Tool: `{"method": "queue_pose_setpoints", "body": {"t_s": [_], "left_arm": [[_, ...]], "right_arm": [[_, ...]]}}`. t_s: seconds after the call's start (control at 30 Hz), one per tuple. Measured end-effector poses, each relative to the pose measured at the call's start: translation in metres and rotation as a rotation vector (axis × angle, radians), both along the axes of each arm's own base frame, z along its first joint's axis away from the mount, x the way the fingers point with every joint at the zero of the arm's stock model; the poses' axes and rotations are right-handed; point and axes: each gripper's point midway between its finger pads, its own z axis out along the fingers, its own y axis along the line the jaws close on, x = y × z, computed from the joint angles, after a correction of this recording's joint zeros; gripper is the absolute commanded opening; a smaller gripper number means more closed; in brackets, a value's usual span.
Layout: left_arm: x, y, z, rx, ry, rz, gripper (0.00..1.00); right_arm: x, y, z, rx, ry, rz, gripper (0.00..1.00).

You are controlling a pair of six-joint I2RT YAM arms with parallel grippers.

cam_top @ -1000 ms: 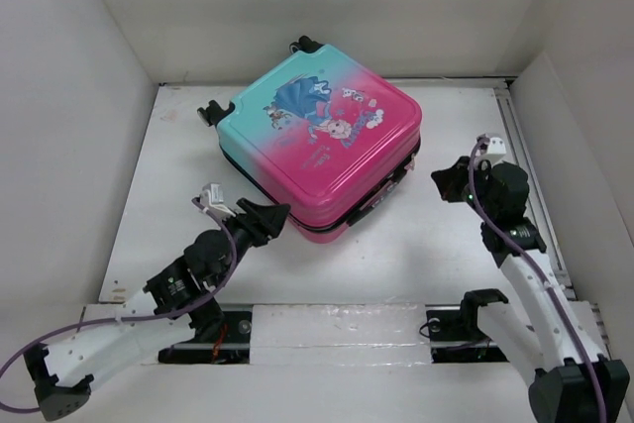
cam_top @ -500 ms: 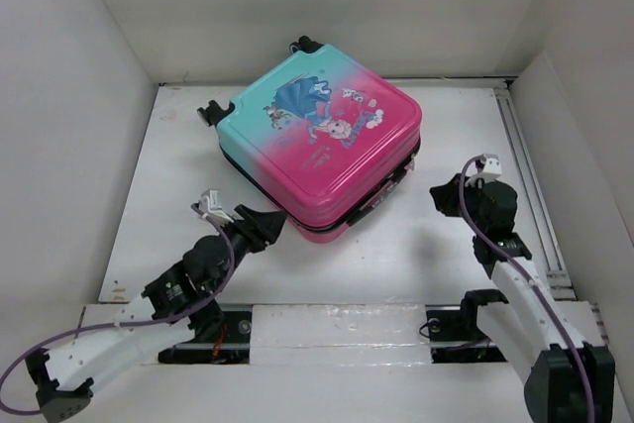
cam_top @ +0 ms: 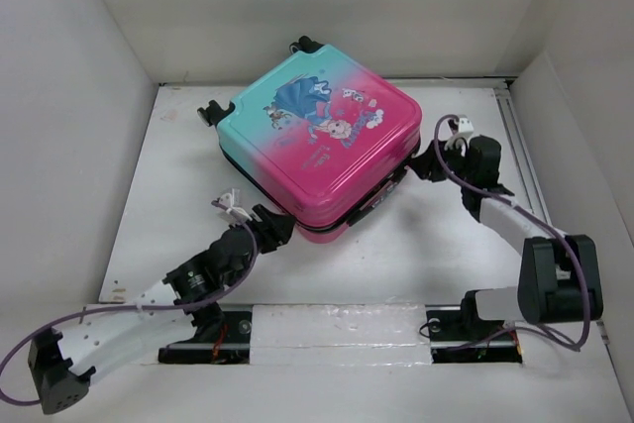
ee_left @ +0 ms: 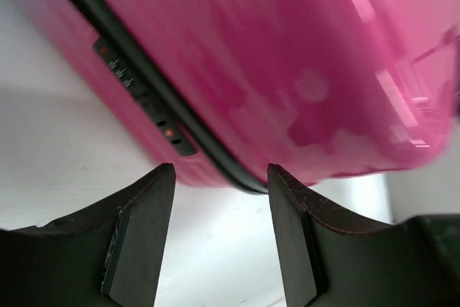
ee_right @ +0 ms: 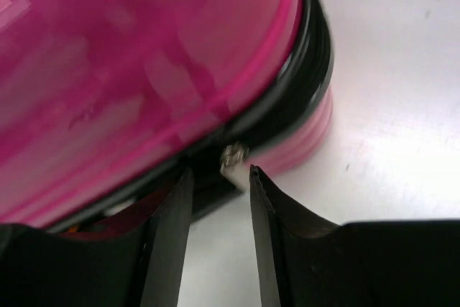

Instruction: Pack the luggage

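The luggage (cam_top: 322,141) lies flat and closed on the table, its pink-to-teal shell with the princess print facing up. My left gripper (cam_top: 275,228) is open at the suitcase's near pink corner. In the left wrist view (ee_left: 219,177) the pink shell (ee_left: 287,70) and dark zipper seam (ee_left: 154,109) sit just beyond the fingertips. My right gripper (cam_top: 423,161) is open at the suitcase's right side. In the right wrist view (ee_right: 219,177) the gap is narrow, and a small pale zipper pull (ee_right: 233,159) sits at its fingertips against the black seam of the luggage (ee_right: 144,55).
White walls enclose the table (cam_top: 168,195) on the left, back and right. A rail (cam_top: 525,165) runs along the right edge. The suitcase's black wheels (cam_top: 213,112) stick out at its far-left side. The arm bases stand at the near edge.
My right gripper has moved down and left, from open table to the suitcase's right edge. My left gripper has lowered at the suitcase's near corner.
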Motion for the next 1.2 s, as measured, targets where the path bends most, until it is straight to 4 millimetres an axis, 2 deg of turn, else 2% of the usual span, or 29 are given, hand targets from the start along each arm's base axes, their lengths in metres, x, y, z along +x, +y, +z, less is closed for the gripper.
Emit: {"method": "queue_pose_setpoints", "body": {"t_s": [0.1,0.2,0.33,0.4,0.5,0.57,0.7,0.8,0.97,1.13,1.2], "left_arm": [[0.001,-0.001,-0.018,0.053,0.037,-0.001,0.48],[0.001,-0.002,-0.027,0.081,0.055,-0.002,0.48],[0.002,-0.003,-0.022,0.070,0.040,-0.004,0.48],[0.002,-0.003,-0.020,0.066,0.033,-0.006,0.48],[0.001,-0.003,-0.017,0.057,0.023,-0.009,0.48],[0.002,-0.003,-0.016,0.058,0.021,-0.011,0.48],[0.002,-0.003,-0.017,0.064,0.021,-0.013,0.47],[0.002,-0.004,-0.016,0.059,0.018,-0.012,0.47],[0.004,-0.007,-0.012,0.042,0.005,-0.012,0.46],[0.007,-0.010,-0.017,0.055,0.015,-0.012,0.46],[0.008,-0.012,-0.017,0.054,0.014,-0.013,0.46]], "right_arm": [[0.021,-0.001,0.010,-0.013,-0.024,0.029,0.43],[0.025,-0.005,0.004,-0.001,0.001,0.069,0.43],[0.022,-0.009,-0.009,0.032,0.040,0.111,0.46],[0.020,-0.011,-0.010,0.053,0.047,0.135,0.49],[0.020,-0.015,-0.011,0.096,0.040,0.176,0.49],[0.020,-0.017,-0.019,0.125,0.062,0.197,0.50],[0.015,-0.012,-0.031,0.170,0.102,0.243,0.52],[0.014,-0.007,-0.028,0.187,0.097,0.280,0.53],[0.023,-0.002,-0.009,0.188,0.034,0.329,0.54],[0.026,0.000,-0.011,0.197,0.040,0.343,0.54],[0.029,0.000,-0.011,0.199,0.041,0.346,0.50]]}}
